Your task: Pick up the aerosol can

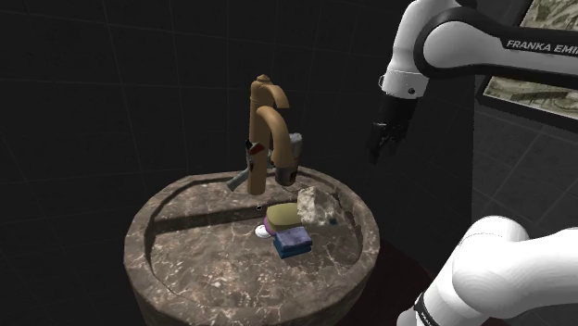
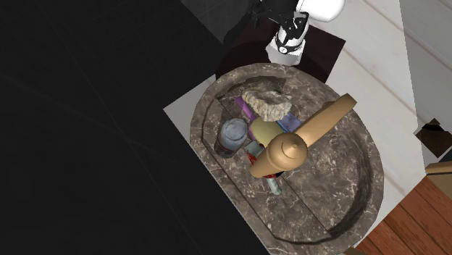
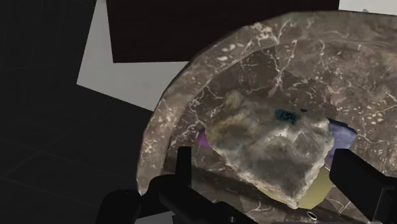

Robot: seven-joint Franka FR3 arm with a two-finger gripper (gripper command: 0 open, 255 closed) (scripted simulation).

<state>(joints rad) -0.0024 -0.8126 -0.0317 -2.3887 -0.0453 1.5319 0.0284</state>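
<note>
end effector (image 1: pixel 382 150) open, raised beside the stone basin (image 1: pixel 139 233)
fingers apart; in the basin a rough rock (image 3: pixel 267 146) partly covers the olive object.

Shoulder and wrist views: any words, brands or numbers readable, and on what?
"FRANKA EMI": on the white arm, cut off at the shoulder view's right edge.
Dark tag on the rough stone: digits, maybe "154".

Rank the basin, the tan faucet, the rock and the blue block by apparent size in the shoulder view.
1. Marbled basin
2. Tan faucet
3. Rock
4. Blue block
</note>
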